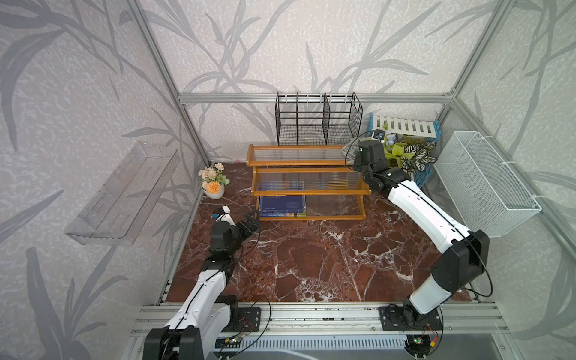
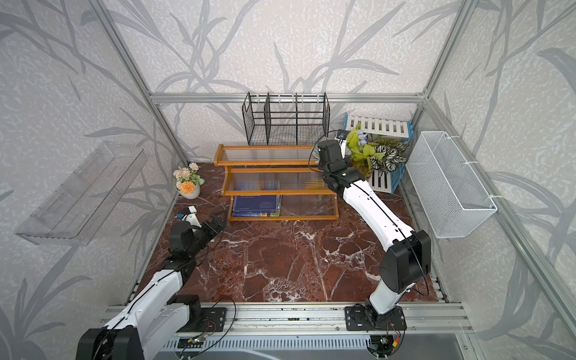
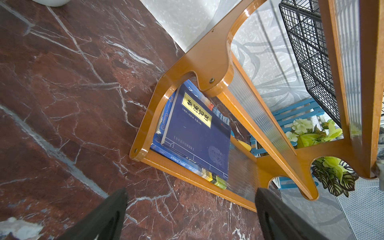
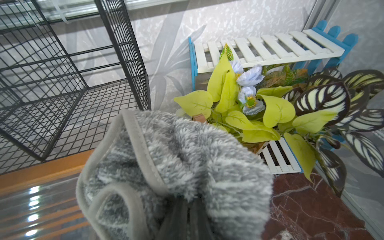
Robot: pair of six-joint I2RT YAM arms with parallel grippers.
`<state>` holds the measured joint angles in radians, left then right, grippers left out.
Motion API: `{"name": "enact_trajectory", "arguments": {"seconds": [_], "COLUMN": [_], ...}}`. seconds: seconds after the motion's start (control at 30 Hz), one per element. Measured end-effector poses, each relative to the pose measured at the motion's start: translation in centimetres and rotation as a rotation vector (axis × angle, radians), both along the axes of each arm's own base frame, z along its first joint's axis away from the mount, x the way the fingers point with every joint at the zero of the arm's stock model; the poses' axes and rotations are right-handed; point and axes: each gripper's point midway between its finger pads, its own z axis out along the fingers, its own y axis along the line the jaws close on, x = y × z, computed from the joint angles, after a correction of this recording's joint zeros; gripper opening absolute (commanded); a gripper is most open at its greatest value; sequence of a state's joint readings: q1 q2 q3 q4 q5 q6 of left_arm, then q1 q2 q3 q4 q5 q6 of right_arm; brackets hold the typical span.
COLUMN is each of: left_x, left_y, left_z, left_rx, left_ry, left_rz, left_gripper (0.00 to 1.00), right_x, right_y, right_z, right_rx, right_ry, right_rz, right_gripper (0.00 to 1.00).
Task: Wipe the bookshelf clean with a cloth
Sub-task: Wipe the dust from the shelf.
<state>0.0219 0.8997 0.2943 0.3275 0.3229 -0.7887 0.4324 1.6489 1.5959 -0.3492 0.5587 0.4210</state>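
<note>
My right fingers (image 4: 176, 217) are pinched tight on the grey cloth (image 4: 176, 162), at the far right end of the bookshelf (image 1: 307, 162), by its top tier. My left fingers (image 3: 274, 216) stand wide, nothing between them, above the table (image 1: 311, 258) near the shelf's near left corner.

The orange-brown bookshelf (image 1: 299, 162) had three steps. The fluffy grey cloth (image 4: 178, 158) was bunched up by its top step.
</note>
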Motion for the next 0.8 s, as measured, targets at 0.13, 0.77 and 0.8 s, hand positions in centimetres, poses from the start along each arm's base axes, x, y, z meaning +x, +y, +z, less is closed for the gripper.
{"name": "enact_trajectory", "arguments": {"seconds": [0.13, 0.77, 0.8], "left_x": [0.0, 0.2, 0.2], "left_y": [0.0, -0.9, -0.9], "left_z": [-0.2, -1.6, -1.6], "left_rx": [0.0, -0.019, -0.02], "left_ry": [0.005, 0.049, 0.049], "left_rz": [0.0, -0.048, -0.051], "left_gripper": [1.0, 1.0, 1.0], "right_x": [0.2, 1.9, 1.8], "right_y": [1.8, 29.3, 30.7], "right_z": [0.0, 0.4, 0.4], "right_rx": [0.036, 0.051, 0.053], "right_ry": [0.003, -0.028, -0.035], "right_rz": [0.092, 0.641, 0.667], "right_gripper": [0.0, 0.0, 0.0]}}
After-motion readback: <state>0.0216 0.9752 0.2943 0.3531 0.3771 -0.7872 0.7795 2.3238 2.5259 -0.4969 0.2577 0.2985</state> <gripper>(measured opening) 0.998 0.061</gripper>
